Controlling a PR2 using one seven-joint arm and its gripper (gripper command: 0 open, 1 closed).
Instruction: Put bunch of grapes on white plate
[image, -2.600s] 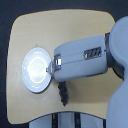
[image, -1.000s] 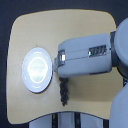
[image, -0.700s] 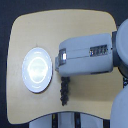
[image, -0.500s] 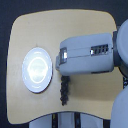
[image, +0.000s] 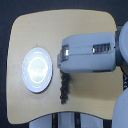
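From the exterior view I see the bunch of grapes (image: 64, 87) lying lengthwise on the tan table (image: 35, 30), its upper end tucked under the arm's grey housing. The white plate (image: 36, 69) sits apart on the exterior view's left, with nothing on it. My end effector (image: 62, 70) is hidden beneath the housing, so I cannot tell whether it is spread or closed on the grapes.

Dark bunch of grapes (image: 64, 87) beside white plate (image: 36, 70)

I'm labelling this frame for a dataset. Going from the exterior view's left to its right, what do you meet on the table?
White plate → bunch of grapes → robot arm, whose end effector is not visible.
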